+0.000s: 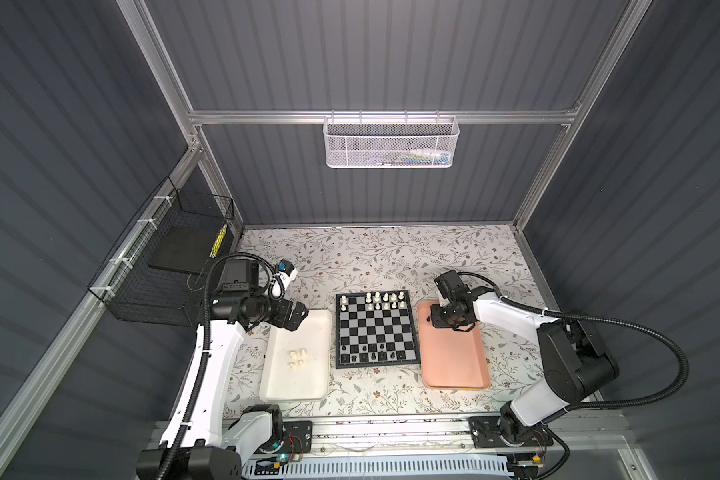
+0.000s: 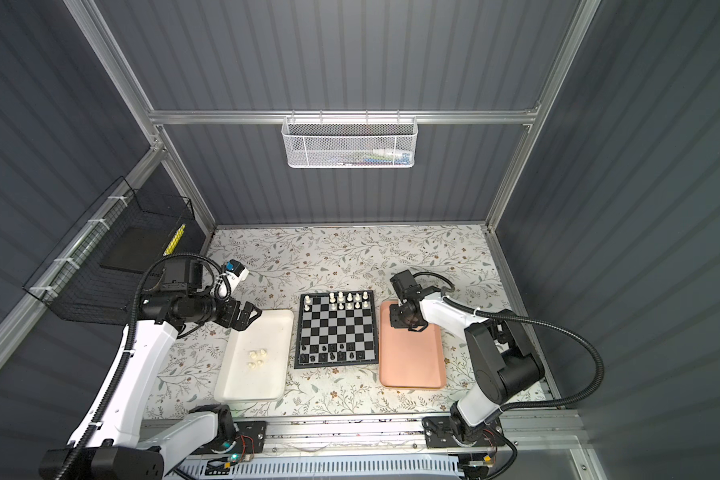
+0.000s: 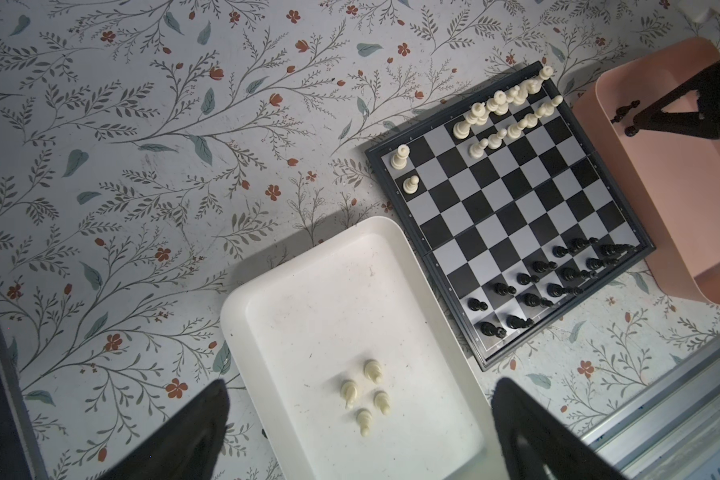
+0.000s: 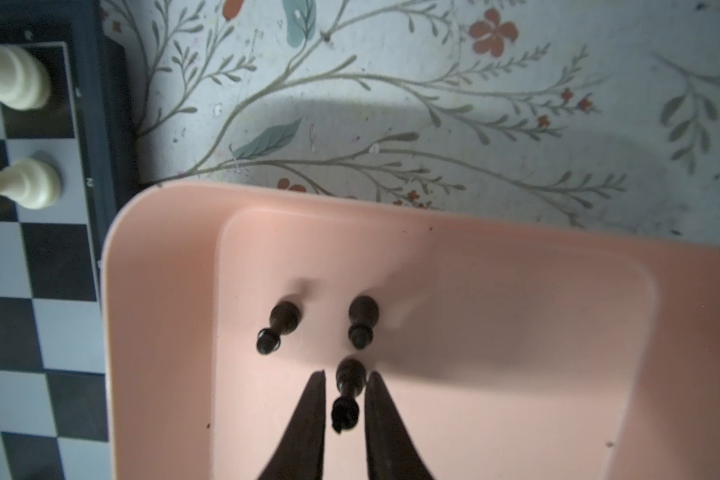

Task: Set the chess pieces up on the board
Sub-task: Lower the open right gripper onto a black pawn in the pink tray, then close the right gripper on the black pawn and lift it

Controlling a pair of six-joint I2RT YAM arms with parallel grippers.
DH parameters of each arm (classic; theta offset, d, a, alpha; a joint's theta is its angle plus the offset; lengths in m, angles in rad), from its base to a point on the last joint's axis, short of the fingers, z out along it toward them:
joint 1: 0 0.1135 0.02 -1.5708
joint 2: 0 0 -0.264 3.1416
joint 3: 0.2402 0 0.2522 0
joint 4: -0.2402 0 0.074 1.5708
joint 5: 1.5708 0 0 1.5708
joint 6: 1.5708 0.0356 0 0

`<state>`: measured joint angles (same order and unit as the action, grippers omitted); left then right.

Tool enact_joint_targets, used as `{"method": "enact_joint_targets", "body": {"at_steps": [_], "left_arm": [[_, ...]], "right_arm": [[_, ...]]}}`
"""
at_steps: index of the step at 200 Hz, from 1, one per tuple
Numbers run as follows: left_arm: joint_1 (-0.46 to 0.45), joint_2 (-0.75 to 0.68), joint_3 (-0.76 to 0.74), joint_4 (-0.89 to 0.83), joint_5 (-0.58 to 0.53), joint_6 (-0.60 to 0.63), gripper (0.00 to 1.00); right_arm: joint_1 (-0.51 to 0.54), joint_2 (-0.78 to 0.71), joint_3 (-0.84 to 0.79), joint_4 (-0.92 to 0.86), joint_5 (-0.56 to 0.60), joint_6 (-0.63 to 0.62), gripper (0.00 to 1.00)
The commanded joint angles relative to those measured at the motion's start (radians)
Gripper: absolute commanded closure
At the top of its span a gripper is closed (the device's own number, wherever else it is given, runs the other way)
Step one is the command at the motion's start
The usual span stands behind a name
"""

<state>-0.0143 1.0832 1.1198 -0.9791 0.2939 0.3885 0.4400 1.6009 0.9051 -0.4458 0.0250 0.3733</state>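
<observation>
right pincer flanking a black piece in the pink tray

i am watching the board (image 1: 375,332) sitting mid-bench (image 1: 391,257). the white tray (image 1: 308,374) is lying just beside its left rim and the salmon-pink tray (image 1: 454,365) just beside its right rim, leaving only thin gaps. cream pieces (image 1: 377,297) are standing on its far rows and black ones (image 3: 533,299) on its near rows. the middle rows are lying bare, and open bench is stretching behind.

the left pincer (image 1: 299,318) is hanging fully open over the white tray's far corner.

in both top views the right arm (image 1: 495,307) is covering the pink tray's far end. only the right wrist view is showing three black pieces (image 4: 362,322) there, with the right pincer (image 4: 346,376) standing narrowly parted around one of them. i cannot tell whether it is gripping.

the left wrist view is showing four cream pieces (image 3: 349,391) standing upright in the white tray.
</observation>
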Motion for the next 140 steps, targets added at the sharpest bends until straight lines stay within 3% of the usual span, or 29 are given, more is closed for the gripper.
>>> {"method": "enact_joint_targets", "body": {"at_steps": [1, 140], "left_arm": [[-0.007, -0.001, 0.008, 0.004, 0.028, -0.013, 0.0], [-0.007, -0.011, 0.003, 0.004, 0.028, -0.014, 0.0]], "right_arm": [[-0.004, 0.017, 0.022, -0.024, -0.004, -0.009, 0.79], [-0.004, 0.021, 0.017, -0.023, -0.004, -0.013, 0.84]]}}
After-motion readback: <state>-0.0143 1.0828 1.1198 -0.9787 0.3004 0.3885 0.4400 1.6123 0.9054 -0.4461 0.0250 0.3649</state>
